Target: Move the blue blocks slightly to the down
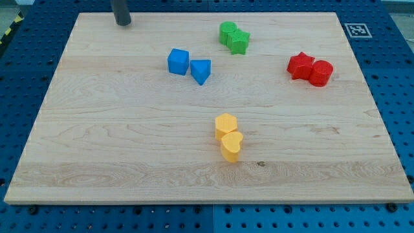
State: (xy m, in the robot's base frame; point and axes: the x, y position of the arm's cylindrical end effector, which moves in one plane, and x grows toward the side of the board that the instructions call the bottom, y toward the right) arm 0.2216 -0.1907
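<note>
A blue cube (pixel 178 61) and a blue triangular block (pixel 201 70) sit side by side, just apart, in the upper middle of the wooden board (pixel 97 142). My tip (pixel 123 22) rests on the board near its top edge, up and to the left of the blue cube, well apart from it. Nothing touches the blue blocks.
A green pair, a rounded block (pixel 227 31) and a star (pixel 239 42), sits near the top centre. A red star (pixel 300 65) and red cylinder (pixel 321 73) sit at the right. A yellow hexagon (pixel 226 124) and yellow heart (pixel 231 146) sit at lower centre. A marker tag (pixel 356 30) lies off the top right corner.
</note>
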